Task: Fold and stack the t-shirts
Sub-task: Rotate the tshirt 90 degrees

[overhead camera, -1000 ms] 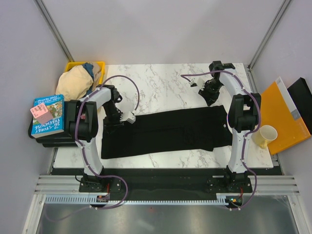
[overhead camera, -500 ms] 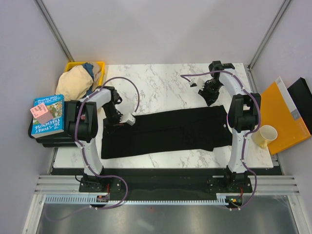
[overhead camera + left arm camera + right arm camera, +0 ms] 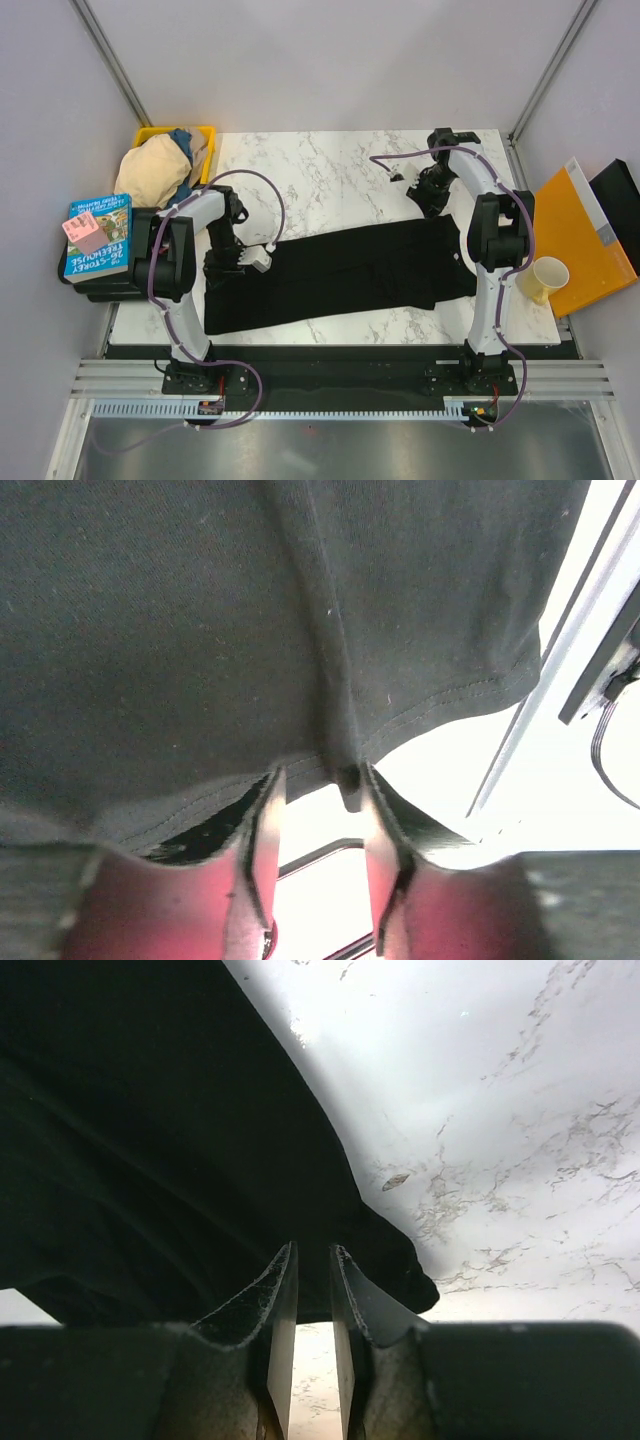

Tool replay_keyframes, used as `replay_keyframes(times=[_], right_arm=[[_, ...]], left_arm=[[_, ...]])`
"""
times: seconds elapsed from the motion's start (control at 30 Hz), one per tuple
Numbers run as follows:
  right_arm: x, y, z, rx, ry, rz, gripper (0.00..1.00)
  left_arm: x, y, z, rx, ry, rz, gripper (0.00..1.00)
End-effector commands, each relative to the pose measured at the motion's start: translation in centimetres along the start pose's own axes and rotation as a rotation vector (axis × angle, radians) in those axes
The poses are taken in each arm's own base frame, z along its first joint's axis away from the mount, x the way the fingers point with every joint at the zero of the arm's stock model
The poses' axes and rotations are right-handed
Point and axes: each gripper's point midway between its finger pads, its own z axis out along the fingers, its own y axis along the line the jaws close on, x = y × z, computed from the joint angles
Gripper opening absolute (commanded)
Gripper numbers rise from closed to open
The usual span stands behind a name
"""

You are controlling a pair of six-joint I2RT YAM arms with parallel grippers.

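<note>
Top external view: a long black fabric t-shirt [image 3: 340,270] lies spread across the white marbled tabletop [image 3: 320,175], stretched between both tools; the left tool [image 3: 318,780] is partly open at a fold of the stitched hem, with cloth spreading ahead of its fingertips; the right tool [image 3: 312,1252] is pinched nearly closed on the shirt's edge, with dark cloth ahead and to its left and bare marble to its right.
</note>
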Motion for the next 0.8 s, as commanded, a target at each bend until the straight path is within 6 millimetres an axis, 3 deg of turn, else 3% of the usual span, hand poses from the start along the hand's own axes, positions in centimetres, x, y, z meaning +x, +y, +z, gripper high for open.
replay_keyframes(times=[0.0,0.07,0.17,0.2,0.23,0.3,0.37,0.43,0.6,0.77], right_arm=[[-0.8,0.6,-1.9,0.03,-0.022,-0.031,0.27],[-0.6,0.6,-1.8,0.027,-0.017,-0.032,0.26],[-0.6,0.8,-2.0,0.024,-0.015,-0.034,0.06],[-0.4,1.0,-2.1,0.016,-0.01,-0.031,0.0],[-0.4,1.2,-2.2,0.011,-0.01,-0.032,0.0],[-0.3,1.8,-2.4,-0.005,-0.006,-0.042,0.0],[-0.1,2.2,-2.5,-0.014,-0.001,-0.045,0.0],[0.1,2.2,-2.8,-0.007,0.007,-0.052,0.0],[0.4,2.4,-2.7,-0.011,0.018,-0.051,0.0],[1.0,3.9,-3.3,-0.079,0.043,-0.077,0.0]], left_arm=[[0.8,-4.5,-1.6,0.157,0.049,0.048,0.45],[0.8,-4.4,-1.8,0.148,0.049,0.065,0.45],[0.6,-3.4,-2.4,0.12,0.046,0.063,0.44],[0.4,-2.9,-2.6,0.111,0.037,0.036,0.39],[0.0,-1.5,-3.5,0.072,0.02,0.018,0.35],[-1.1,0.5,-5.0,0.004,-0.044,-0.021,0.17],[-1.8,1.2,-5.3,-0.009,-0.079,-0.031,0.07],[-2.2,1.4,-5.4,-0.009,-0.102,-0.034,0.06],[-1.6,0.9,-3.3,0.074,-0.072,-0.049,0.06],[-1.3,0.7,-2.7,0.1,-0.051,-0.064,0.02]])
